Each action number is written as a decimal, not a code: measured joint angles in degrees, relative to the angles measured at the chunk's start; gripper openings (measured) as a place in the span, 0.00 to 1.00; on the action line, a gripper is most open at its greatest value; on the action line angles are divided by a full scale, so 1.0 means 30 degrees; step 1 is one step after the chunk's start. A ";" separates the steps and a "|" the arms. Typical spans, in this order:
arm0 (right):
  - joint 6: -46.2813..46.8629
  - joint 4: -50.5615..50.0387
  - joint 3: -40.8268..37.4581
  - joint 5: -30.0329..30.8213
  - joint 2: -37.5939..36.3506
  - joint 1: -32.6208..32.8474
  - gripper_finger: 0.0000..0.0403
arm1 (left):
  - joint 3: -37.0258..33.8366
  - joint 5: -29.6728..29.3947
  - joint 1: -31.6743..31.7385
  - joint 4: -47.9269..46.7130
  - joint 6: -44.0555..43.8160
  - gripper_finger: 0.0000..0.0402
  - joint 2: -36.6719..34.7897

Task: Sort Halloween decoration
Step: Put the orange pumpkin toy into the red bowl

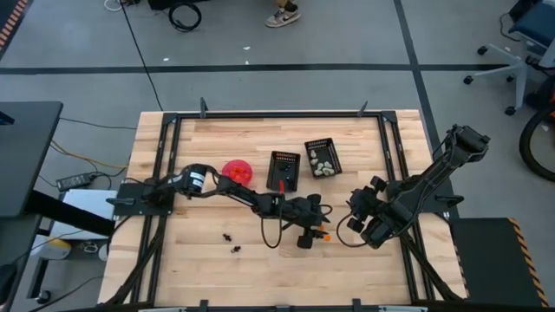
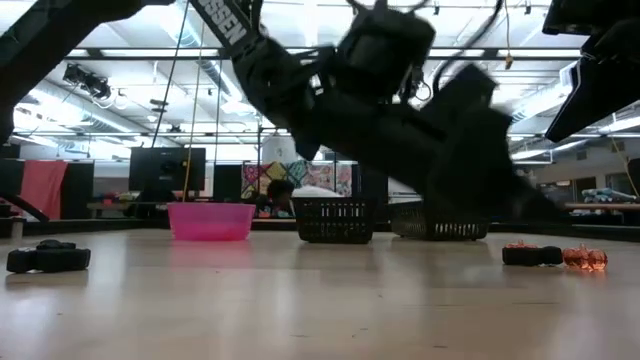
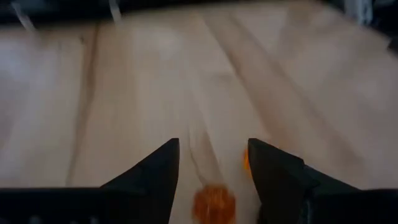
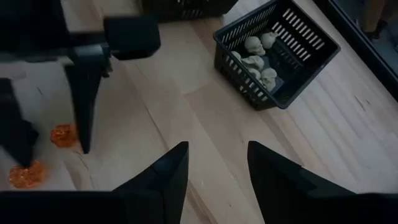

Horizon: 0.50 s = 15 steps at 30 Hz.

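Low view: pale wooden table (image 2: 300,310), ceiling-lit room.

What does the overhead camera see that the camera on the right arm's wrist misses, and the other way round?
Only the overhead view shows the pink bowl, the second basket, two black trinkets on the bare table, and both whole arms. Only the right wrist view shows that the pale trinkets are little skulls, and that the left tool stands open astride one of the orange trinkets, with another beside it. Both show the basket holding the pale pieces, the orange pieces beside the left tool, and the right tool, open over bare wood.
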 joint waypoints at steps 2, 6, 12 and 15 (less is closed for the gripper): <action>-0.0038 0.0028 0.0000 0.0035 0.0007 0.0000 0.42 | -0.0010 -0.0003 0.0000 -0.0057 0.0002 0.50 0.0348; -0.0056 0.0029 0.0000 0.0077 0.0007 0.0000 0.42 | -0.0003 -0.0077 0.0000 0.0071 -0.0094 0.50 0.0471; -0.0235 0.0129 0.0000 0.0080 0.0007 0.0000 0.42 | 0.0021 -0.0463 0.0082 -0.0380 -0.0053 0.48 0.0606; -0.0243 0.0141 0.0001 0.0073 0.0007 0.0000 0.42 | 0.0055 -0.0447 0.0087 -0.0994 0.0011 0.43 0.0565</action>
